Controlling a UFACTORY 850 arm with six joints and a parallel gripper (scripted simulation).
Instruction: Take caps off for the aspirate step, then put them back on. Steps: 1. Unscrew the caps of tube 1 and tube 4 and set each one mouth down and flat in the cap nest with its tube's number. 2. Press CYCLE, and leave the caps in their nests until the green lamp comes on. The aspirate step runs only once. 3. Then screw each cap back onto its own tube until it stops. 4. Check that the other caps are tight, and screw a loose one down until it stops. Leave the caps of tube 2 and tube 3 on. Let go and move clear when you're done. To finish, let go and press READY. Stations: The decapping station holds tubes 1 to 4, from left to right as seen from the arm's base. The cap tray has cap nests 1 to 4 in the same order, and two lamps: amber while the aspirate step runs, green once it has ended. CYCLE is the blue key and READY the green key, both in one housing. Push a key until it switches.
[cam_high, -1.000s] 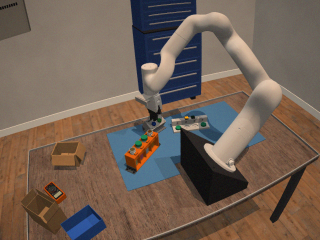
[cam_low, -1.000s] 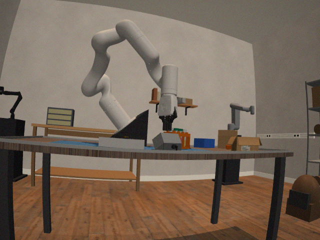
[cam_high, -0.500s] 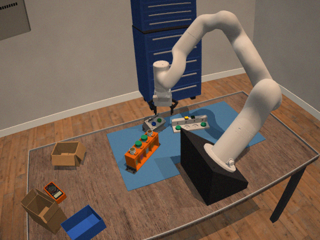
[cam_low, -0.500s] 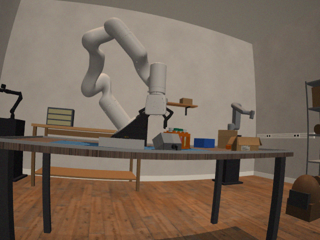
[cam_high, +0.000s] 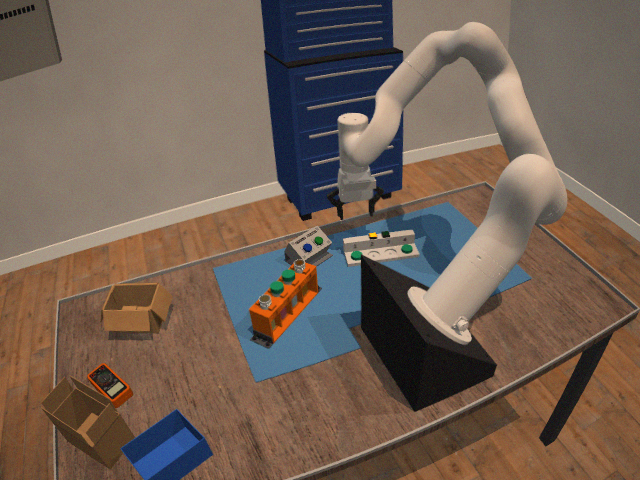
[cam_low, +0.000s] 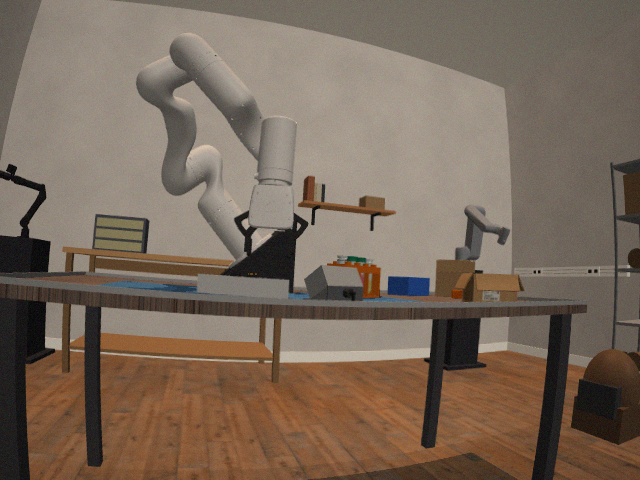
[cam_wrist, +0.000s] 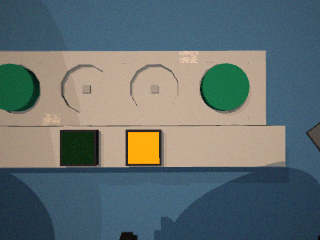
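Orange station at left: both end tubes uncapped, middle pair green-capped. Grey key housing next, near the far edge. Tool open, raised, gripping nothing. Right: cap tray, green caps in nests 1 and 4, amber lamp lit.

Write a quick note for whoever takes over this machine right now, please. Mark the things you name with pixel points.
Pincer (cam_high: 356, 213): open, holding nothing, raised above the cap tray (cam_high: 379, 255) (cam_wrist: 252, 112) area.
Tubes: tube 1 (cam_high: 265, 299) and tube 4 (cam_high: 299, 265) stand uncapped in the orange station (cam_high: 262, 322); the middle two wear green caps.
Loose caps: one in nest 1 (cam_high: 356, 255) (cam_wrist: 225, 87), one in nest 4 (cam_high: 407, 249) (cam_wrist: 15, 87).
Done: both caps off; the amber lamp (cam_high: 372, 235) (cam_wrist: 143, 147) is lit, so aspirate is running.
Left: wait for green, screw both caps back on, check the middle caps, let go, press READY (cam_high: 318, 240).
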